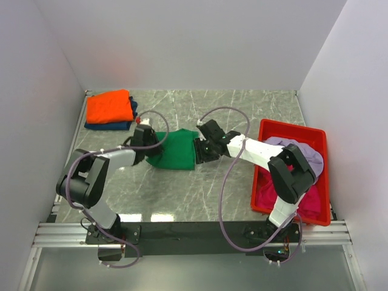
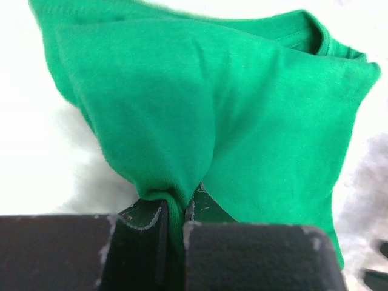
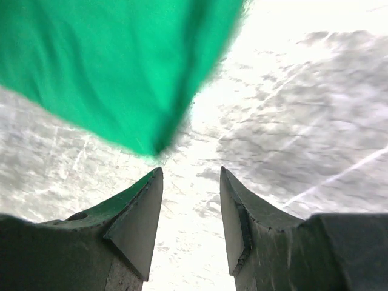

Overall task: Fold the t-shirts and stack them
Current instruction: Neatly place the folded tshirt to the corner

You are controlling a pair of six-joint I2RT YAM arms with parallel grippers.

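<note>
A folded green t-shirt (image 1: 174,150) lies mid-table, filling the left wrist view (image 2: 218,109). My left gripper (image 1: 147,147) is shut on its left edge, a fold of green cloth pinched between the jaws (image 2: 174,209). My right gripper (image 1: 199,149) hovers at the shirt's right edge, open with nothing between its fingers (image 3: 191,176); the green cloth's corner (image 3: 121,73) lies just ahead of it. An orange t-shirt (image 1: 109,107) rests folded on a navy blue one (image 1: 115,125) at the back left. A pale lilac shirt (image 1: 309,154) and a magenta one (image 1: 303,197) lie crumpled in the bin.
The red plastic bin (image 1: 291,128) stands at the right side of the marble table (image 1: 200,194). White walls close in the table on three sides. Cables loop over both arms.
</note>
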